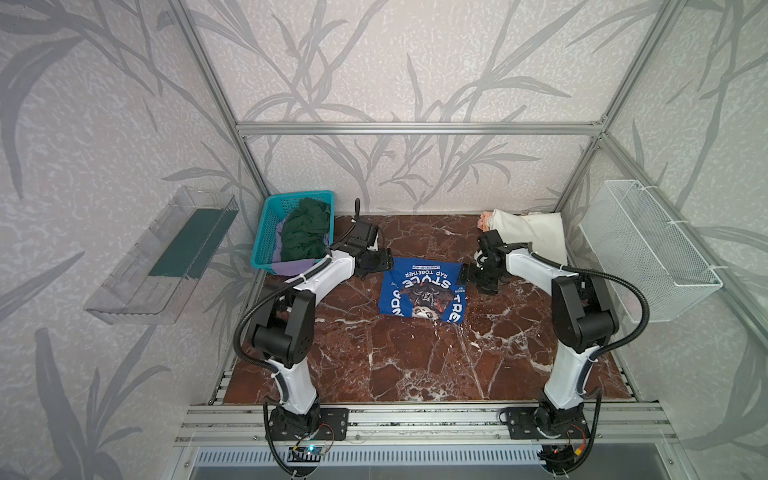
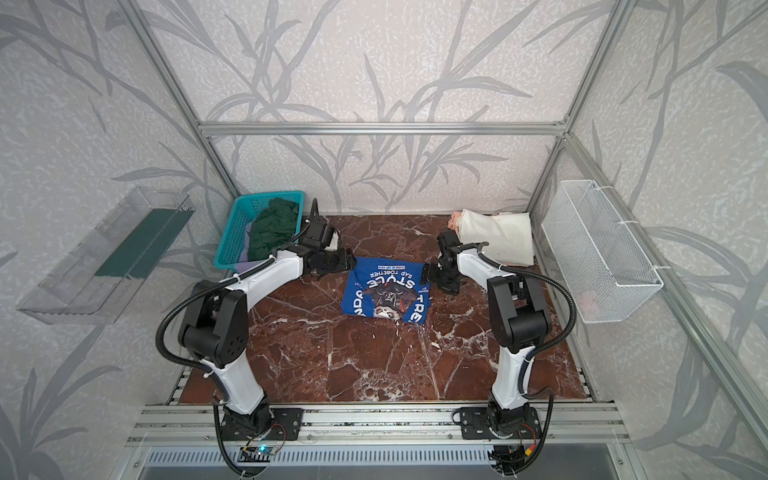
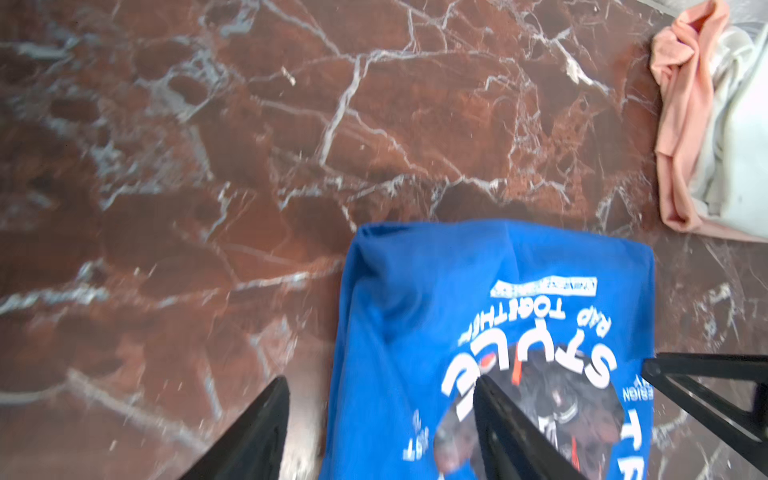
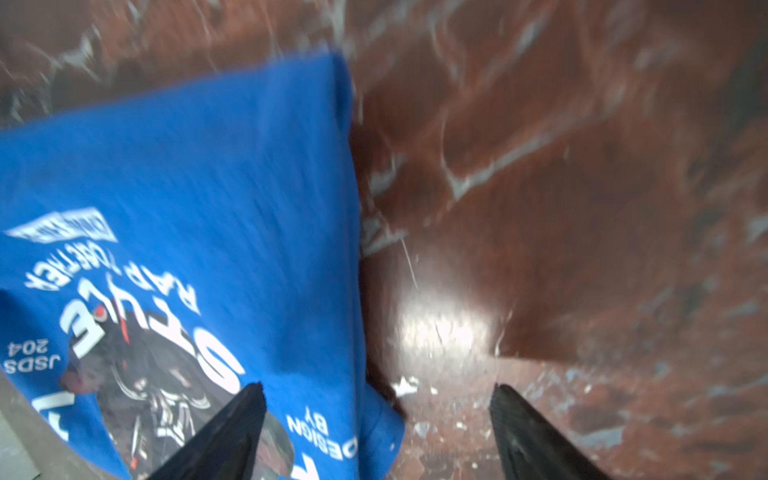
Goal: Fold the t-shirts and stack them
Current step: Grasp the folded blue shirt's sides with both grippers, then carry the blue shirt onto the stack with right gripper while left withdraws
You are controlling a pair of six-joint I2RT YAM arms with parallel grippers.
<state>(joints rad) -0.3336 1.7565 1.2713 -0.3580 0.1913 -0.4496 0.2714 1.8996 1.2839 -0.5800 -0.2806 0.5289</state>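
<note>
The blue shirt (image 1: 422, 291) lay folded mid-frame, not yet on the cream shirt (image 1: 536, 237) at upper right. The left gripper (image 1: 384, 262) and right gripper (image 1: 464, 273) flanked it, jaws apart, empty. A green shirt (image 1: 305, 237) waited in the basket (image 1: 299, 194).

Robot laboratory test cell: silver aluminium-profile frame (image 1: 415, 128), leaf-patterned grey wall panels (image 1: 415, 62), red-brown marble-patterned tabletop (image 1: 415, 365), white-and-black left arm (image 1: 293, 382) and right arm (image 1: 567, 374) bolted near.

Left gripper (image 3: 382, 380) and right gripper (image 4: 378, 387) bore tapered black fingers (image 3: 257, 432). Behind each, the left arm (image 1: 299, 386) and right arm (image 1: 569, 374) had white link shells (image 1: 332, 270), black joint housings (image 1: 286, 328), and a looping black corrugated conduit (image 1: 238, 338) bound by white ties (image 1: 274, 375).
</note>
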